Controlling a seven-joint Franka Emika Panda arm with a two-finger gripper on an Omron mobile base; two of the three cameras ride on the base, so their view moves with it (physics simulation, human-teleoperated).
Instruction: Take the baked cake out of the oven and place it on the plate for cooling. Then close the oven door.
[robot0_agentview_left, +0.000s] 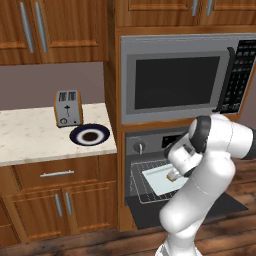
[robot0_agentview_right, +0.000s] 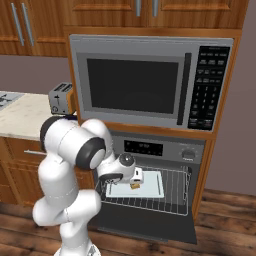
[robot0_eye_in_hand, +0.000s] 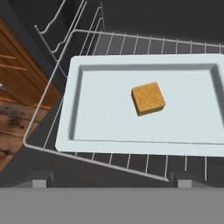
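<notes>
Currently the oven (robot0_agentview_right: 165, 150) serves as the reference landmark. Its oven door (robot0_agentview_right: 150, 222) is swung fully down, lying flat in front of the cavity. A wire rack (robot0_eye_in_hand: 52, 131) is pulled partly out of the cavity over the door, and a pale baking tray (robot0_eye_in_hand: 109, 122) rests on that rack. The baked cake (robot0_eye_in_hand: 148, 98), a small tan-golden square block, sits on the tray near its centre, apart from the tray walls.

The end effector (robot0_eye_in_hand: 109, 186) hangs above the front edge of the rack, looking down on the tray. Its fingers stand wide apart and grip nothing; the cake lies beyond them, untouched. In the right base view the hand is positioned just over the tray, in front of the oven cavity.

A microwave (robot0_agentview_right: 150, 80) is mounted directly above the oven. Its keypad carries small markings, but they are too small to read. The oven's dark display strip (robot0_agentview_right: 144, 147) shows faint characters that cannot be read either; a round knob (robot0_agentview_right: 188, 154) sits at the other end of the panel.

To the side of the oven, on the bench (robot0_agentview_left: 30, 135), the plate (robot0_agentview_left: 90, 135) lies with nothing on it, just in front of a toaster (robot0_agentview_left: 68, 108). No brand names are legible anywhere.
</notes>
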